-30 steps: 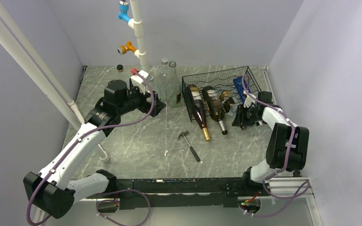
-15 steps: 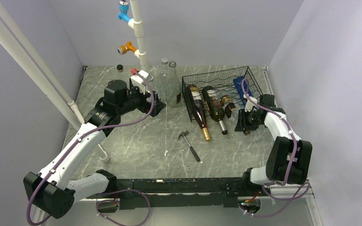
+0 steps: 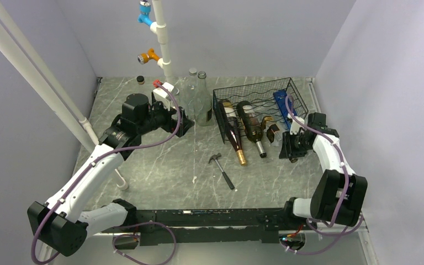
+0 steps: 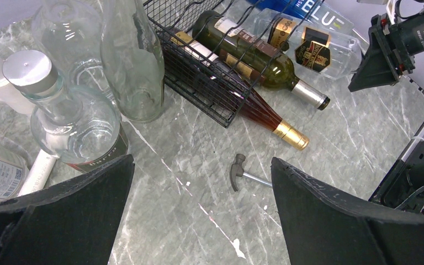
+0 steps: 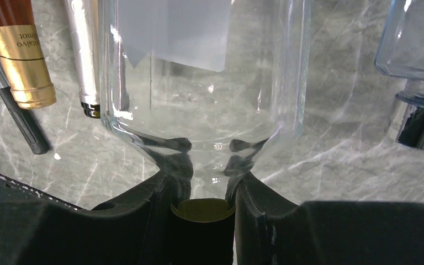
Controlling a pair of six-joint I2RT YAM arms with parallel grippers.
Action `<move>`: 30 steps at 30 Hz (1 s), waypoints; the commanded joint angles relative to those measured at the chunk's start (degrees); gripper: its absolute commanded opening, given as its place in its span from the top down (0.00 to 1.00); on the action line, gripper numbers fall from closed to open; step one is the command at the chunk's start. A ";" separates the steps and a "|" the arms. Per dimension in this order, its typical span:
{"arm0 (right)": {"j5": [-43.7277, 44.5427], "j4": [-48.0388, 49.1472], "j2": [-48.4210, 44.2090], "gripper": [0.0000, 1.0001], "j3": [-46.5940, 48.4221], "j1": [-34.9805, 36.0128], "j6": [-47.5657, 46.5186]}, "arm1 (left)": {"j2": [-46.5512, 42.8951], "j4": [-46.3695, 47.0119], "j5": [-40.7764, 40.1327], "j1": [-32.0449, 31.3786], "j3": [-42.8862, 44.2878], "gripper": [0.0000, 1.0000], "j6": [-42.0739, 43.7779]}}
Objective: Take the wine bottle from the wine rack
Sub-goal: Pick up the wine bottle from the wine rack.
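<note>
The wine rack (image 3: 252,88) is made of black wire mesh, rectangular, with wavy wire tiers. It is set on the table (image 3: 160,160) toward the far right, with its open end turned to the near side. The wine bottle (image 5: 199,99) is of clear glass and black-and-gold labels are seen on it. It is laid on its side at the rack's open end, neck pointed toward the near edge. The neck, ended by a yellowish cap, is clamped between the fingers of the right tool (image 5: 202,190). Whether the base is touching the rack cannot be told.
</note>
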 commanded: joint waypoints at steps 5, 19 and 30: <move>-1.60 0.61 -5.76 1.00 3.10 -2.26 -4.24 | -1.32 2.11 -0.42 0.20 -0.06 0.00 0.74; -0.65 -7.49 -6.79 1.00 6.67 -5.19 -9.77 | -1.04 2.12 -0.33 0.20 -0.13 0.01 0.70; 0.63 -13.85 -7.78 1.00 9.26 -6.64 -16.06 | -0.87 2.29 -0.32 0.20 -0.19 0.01 0.70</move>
